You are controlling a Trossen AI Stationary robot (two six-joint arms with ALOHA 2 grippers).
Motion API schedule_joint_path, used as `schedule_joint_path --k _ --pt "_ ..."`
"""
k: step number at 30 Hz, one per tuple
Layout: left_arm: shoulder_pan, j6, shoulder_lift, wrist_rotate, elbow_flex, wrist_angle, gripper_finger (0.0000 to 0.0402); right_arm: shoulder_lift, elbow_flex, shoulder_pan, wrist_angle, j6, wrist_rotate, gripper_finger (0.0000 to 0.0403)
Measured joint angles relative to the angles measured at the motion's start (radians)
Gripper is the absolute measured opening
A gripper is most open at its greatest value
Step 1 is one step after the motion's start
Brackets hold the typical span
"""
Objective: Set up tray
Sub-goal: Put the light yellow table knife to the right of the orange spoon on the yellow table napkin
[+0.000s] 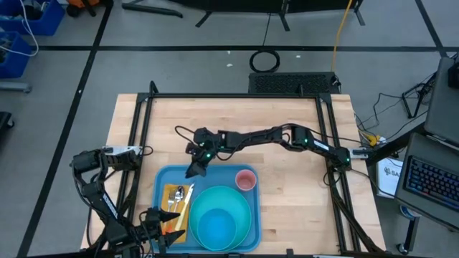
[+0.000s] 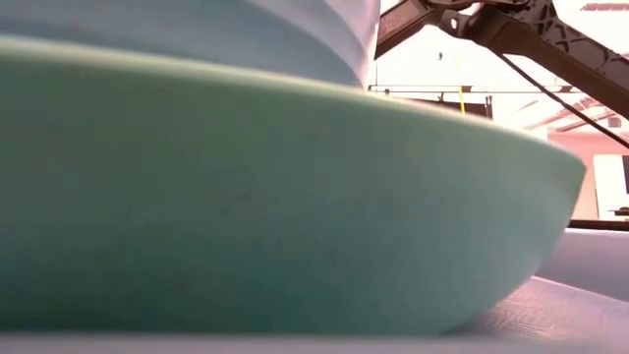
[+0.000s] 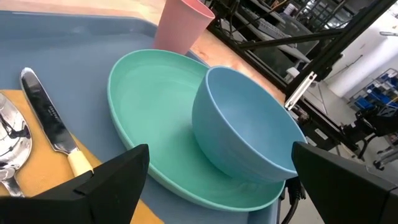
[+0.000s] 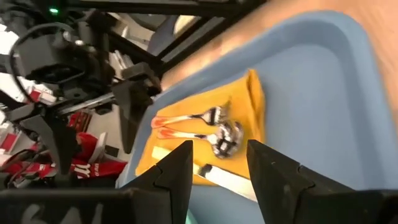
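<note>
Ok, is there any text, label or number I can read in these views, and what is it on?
"SA": cut-off letters on the white box at the high view's right edge.
Stamp on the knife blade: too small to read.
Nothing else is legible.

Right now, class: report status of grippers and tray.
Left gripper open at tray's near-left edge. Right gripper open over far-left corner. Nothing blocking.
</note>
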Motion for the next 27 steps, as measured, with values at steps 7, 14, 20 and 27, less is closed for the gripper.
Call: schedule_joint_path --k 7,14,20,27 --pt "0.0 0.01 0.0 0.021 0.0 0.0 0.0397 -0.003 0.0 0.011 0.164 0.07 -0.097 0.0141" --pt "0.027 0.01 0.0 0.107 0.0 0.002 0.0397 -0.008 0.0 0.043 0.34 0.079 -0.18 0.0137" --pt "0.055 0.062 0.0 0.173 0.0 0.053 0.0397 -0.089 0.0 0.082 0.267 -0.068 -0.206 0.008" --pt "0.062 0.104 0.0 0.125 0.0 0.093 0.0397 -0.308 -0.02 0.142 -0.264 -0.554 0.117 0.0003"
